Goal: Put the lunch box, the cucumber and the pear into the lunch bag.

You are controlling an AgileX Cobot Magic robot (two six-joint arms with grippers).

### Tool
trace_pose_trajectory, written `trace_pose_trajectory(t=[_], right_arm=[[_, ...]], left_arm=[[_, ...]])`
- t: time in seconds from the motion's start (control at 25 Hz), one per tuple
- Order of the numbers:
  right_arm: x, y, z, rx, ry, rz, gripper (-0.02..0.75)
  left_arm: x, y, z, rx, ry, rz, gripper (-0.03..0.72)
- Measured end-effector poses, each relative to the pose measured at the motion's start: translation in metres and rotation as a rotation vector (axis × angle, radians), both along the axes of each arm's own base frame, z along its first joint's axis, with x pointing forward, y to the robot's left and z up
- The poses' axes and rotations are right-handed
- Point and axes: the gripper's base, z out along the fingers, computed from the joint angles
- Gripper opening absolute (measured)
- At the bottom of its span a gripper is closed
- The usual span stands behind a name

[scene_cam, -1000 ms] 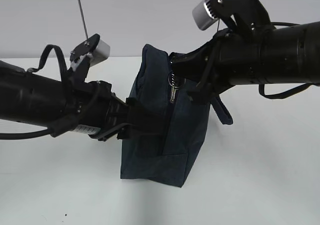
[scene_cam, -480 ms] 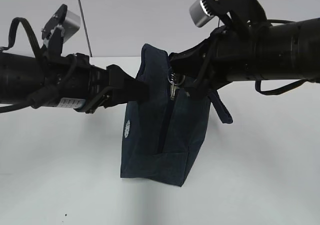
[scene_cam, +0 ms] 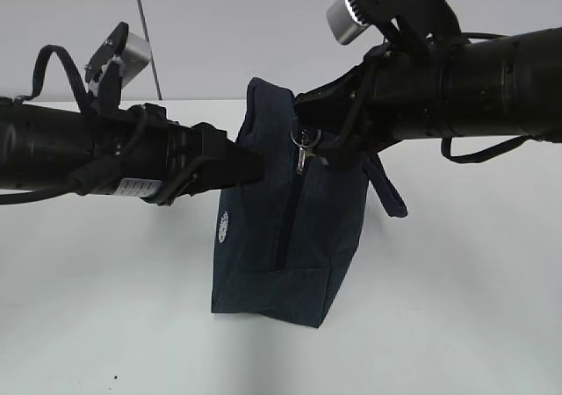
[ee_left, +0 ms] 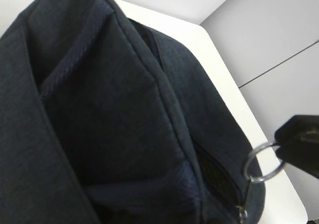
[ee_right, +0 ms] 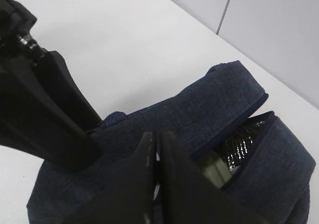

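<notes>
The bag (scene_cam: 285, 228) stands upright on the table (scene_cam: 457, 307), pinned between both arms. The right gripper (ee_right: 155, 184) has its jaws pressed together on the zipper's ring (ee_left: 262, 162), up at the bag's top edge. The left gripper (scene_cam: 250, 165) presses its tip against the bag's side; whether it pinches fabric or is spread I cannot tell. In front of the right fingers the mouth gapes a little, showing foil lining and a pale green shape, perhaps the box (ee_right: 213, 168). Cucumber and pear are not visible.

Risk: if the left tip slips off the cloth, a pull on the ring would likely drag or tip the bag instead of moving the zipper.

Compared with a second ago, the left arm sits higher, level with the bag's upper part, and a white logo patch (scene_cam: 223, 226) is now uncovered below it.
</notes>
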Motion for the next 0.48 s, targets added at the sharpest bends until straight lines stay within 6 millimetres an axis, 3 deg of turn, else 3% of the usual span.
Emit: trace_pose_trajectory(t=[0.32, 0.48], right_arm=[[0.0001, 0.0, 0.0001, 0.001, -0.001, 0.0, 0.006], [0.0001, 0.0002, 0.0005, 0.002, -0.007, 0.003, 0.006]], left_arm=[[-0.0015, -0.0014, 0.001, -0.009, -0.011, -0.027, 0.008], [-0.003, -0.0026, 0.002, -0.019, -0.018, -0.052, -0.012]])
